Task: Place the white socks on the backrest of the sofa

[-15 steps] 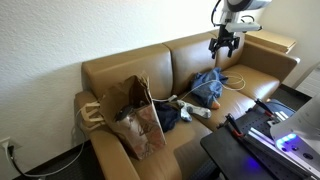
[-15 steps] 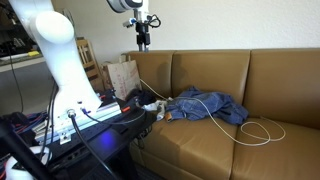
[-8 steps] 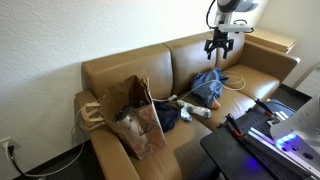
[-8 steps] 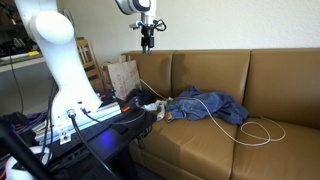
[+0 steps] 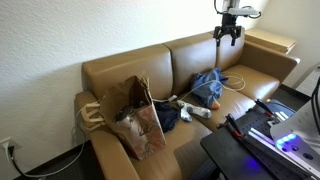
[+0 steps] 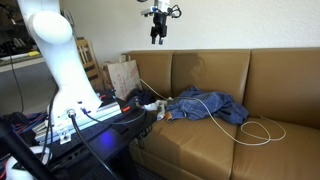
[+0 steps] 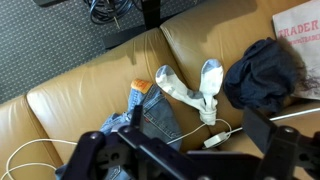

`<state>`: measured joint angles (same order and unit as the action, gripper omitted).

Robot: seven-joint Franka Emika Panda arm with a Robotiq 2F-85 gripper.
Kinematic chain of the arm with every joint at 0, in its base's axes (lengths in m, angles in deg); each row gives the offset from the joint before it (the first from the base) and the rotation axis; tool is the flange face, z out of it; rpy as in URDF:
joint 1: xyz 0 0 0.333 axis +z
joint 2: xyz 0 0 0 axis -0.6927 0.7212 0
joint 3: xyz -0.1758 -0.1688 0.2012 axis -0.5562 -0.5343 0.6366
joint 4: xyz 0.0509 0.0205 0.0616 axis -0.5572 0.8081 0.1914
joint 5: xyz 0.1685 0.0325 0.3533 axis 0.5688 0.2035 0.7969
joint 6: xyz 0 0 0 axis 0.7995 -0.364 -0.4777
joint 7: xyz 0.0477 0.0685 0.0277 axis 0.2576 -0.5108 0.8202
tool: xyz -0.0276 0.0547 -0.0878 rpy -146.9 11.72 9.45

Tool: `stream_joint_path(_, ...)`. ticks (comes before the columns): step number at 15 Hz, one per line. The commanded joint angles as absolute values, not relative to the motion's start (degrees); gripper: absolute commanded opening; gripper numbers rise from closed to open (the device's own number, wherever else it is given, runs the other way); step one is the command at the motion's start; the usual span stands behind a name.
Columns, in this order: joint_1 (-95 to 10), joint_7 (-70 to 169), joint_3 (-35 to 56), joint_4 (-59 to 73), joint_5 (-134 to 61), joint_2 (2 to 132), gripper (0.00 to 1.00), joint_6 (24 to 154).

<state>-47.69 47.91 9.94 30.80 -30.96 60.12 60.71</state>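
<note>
Red lettering "TRADER" on the paper bag [image 7: 297, 30], wrist view

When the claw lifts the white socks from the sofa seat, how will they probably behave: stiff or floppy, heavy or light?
The white socks lie limp and bent on the seat, so they will probably droop from the claw. They look thin, so they are likely light. The white cable lies close to one end and might get dragged along.
</note>
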Motion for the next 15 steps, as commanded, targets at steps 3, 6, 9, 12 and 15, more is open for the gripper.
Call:
stream_joint_path(3, -48.03, 58.16, 12.31, 20.28, -27.73, 79.37, 1.00, 56.90)
stream_joint_path(6, -46.82, 58.80, 13.76, 17.74, -29.94, 88.22, 1.00, 54.88)
stream_joint_path(9, -44.61, 56.59, 13.60, 18.38, -33.33, 91.92, 1.00, 56.85)
stream_joint_path(12, -44.18, 54.52, 13.40, 19.20, -33.38, 92.85, 1.00, 59.48)
stream_joint_path(15, -44.40, 54.78, 13.82, 19.22, -32.99, 93.14, 1.00, 59.57)
